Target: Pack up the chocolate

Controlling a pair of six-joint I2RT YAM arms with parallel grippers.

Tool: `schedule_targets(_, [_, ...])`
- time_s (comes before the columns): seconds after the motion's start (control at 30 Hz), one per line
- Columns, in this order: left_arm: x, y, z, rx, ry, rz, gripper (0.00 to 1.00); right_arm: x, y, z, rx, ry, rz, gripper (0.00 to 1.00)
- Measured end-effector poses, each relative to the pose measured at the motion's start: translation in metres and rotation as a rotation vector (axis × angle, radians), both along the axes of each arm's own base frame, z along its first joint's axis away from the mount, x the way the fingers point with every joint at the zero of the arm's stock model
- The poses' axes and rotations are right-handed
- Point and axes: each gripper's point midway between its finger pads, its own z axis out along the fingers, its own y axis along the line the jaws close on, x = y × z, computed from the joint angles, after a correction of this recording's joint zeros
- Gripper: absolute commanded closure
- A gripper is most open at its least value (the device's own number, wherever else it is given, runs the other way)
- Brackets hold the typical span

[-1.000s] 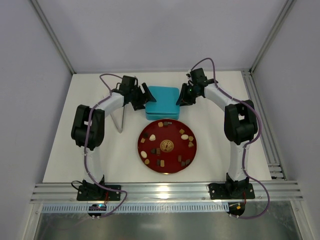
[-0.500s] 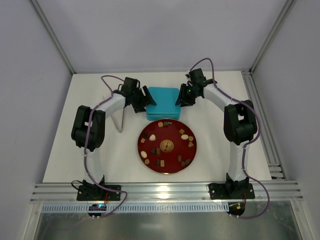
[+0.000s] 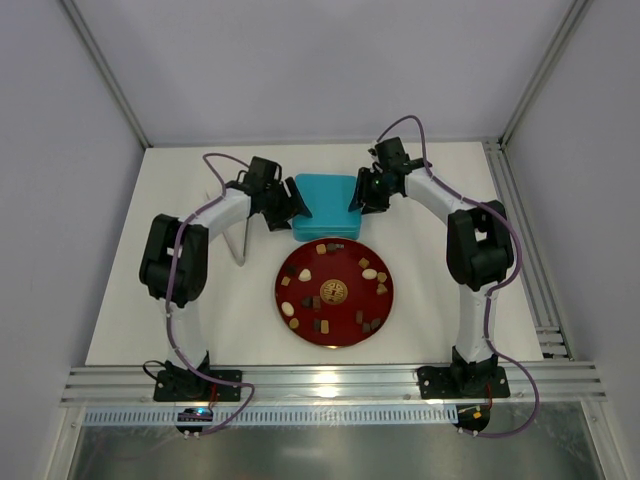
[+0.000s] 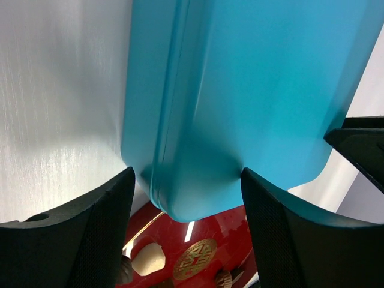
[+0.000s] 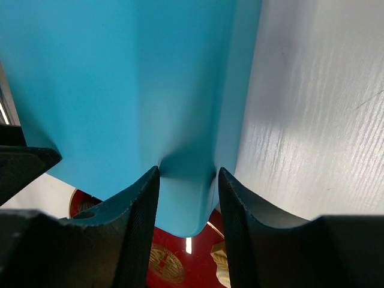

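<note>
The chocolate point(image 3: 321, 248) lies as several small brown, tan and cream pieces spread over a red plate point(image 3: 388, 305) in the middle of the table. A closed teal box point(image 3: 325, 203) sits just behind the plate. My left gripper point(image 3: 290, 205) is at the box's left side, and in the left wrist view point(image 4: 187, 180) its jaws stand wide, straddling the near corner of the box point(image 4: 240, 90). My right gripper point(image 3: 358, 198) is at the right side. Its fingers point(image 5: 187, 174) sit close on either side of the other near corner point(image 5: 120, 78), open. A cream piece point(image 4: 147, 259) shows below.
A round gold emblem point(image 3: 333, 290) marks the plate's centre. A thin grey metal bracket point(image 3: 240, 240) stands left of the plate beside my left arm. Aluminium rails point(image 3: 520, 250) run along the table's right edge, and white walls close in the back.
The left gripper has moved onto the teal box's near left corner. The left jaws have narrowed a little and the right jaws have widened. The plate and chocolate are unmoved.
</note>
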Motion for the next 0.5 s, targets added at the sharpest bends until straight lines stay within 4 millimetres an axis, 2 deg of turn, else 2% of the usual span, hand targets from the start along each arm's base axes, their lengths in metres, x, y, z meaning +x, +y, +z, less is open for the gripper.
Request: schedule_targets(0.5, [-0.014, 0.006, -0.001, 0.029, 0.024, 0.003, 0.34, -0.003, 0.001, 0.001, -0.044, -0.019, 0.009, 0.51])
